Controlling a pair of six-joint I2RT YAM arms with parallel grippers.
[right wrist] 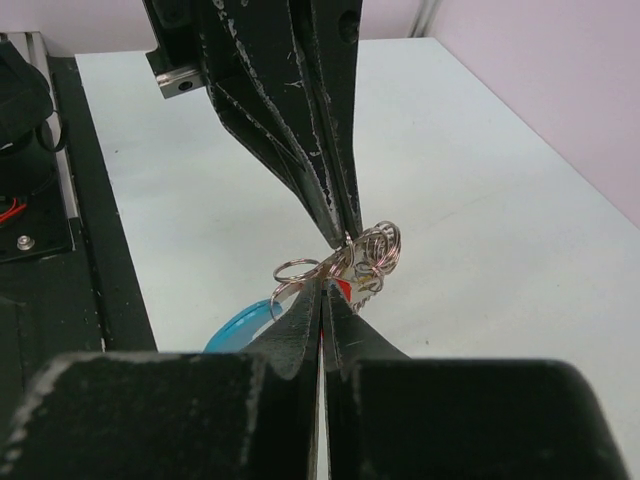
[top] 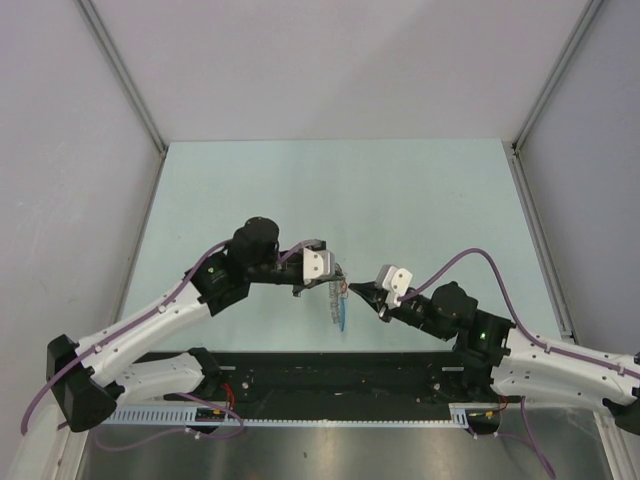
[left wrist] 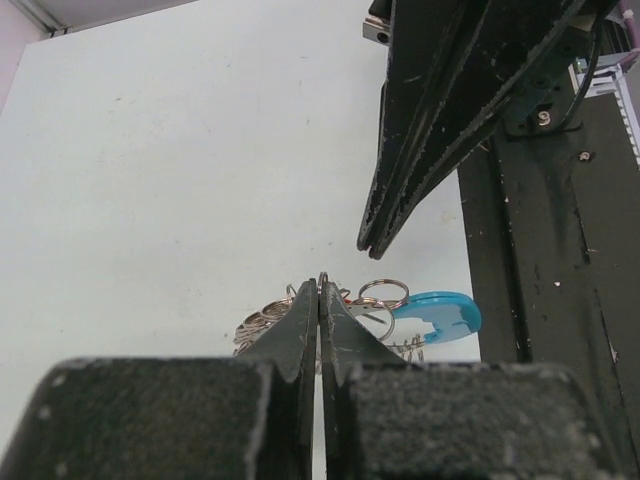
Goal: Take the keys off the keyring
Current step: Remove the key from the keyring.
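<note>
The keyring (top: 338, 296) is a bunch of silvery rings with a blue arc (top: 343, 318), hanging above the table between my arms. My left gripper (top: 328, 275) is shut on one of its rings; in the left wrist view a ring edge pokes out between the tips of that gripper (left wrist: 321, 283), with the rings (left wrist: 383, 292) and blue arc (left wrist: 443, 313) behind. The red key head (right wrist: 343, 289) shows beside the tip of my right gripper (right wrist: 322, 287), which is shut. The left wrist view shows a gap between my right gripper (left wrist: 368, 246) and the rings. The key's blade is hidden.
The pale green table (top: 330, 190) lies under the bunch. The black mounting rail (top: 330, 375) runs along the near edge under both arm bases. Grey walls close in the left, right and far sides.
</note>
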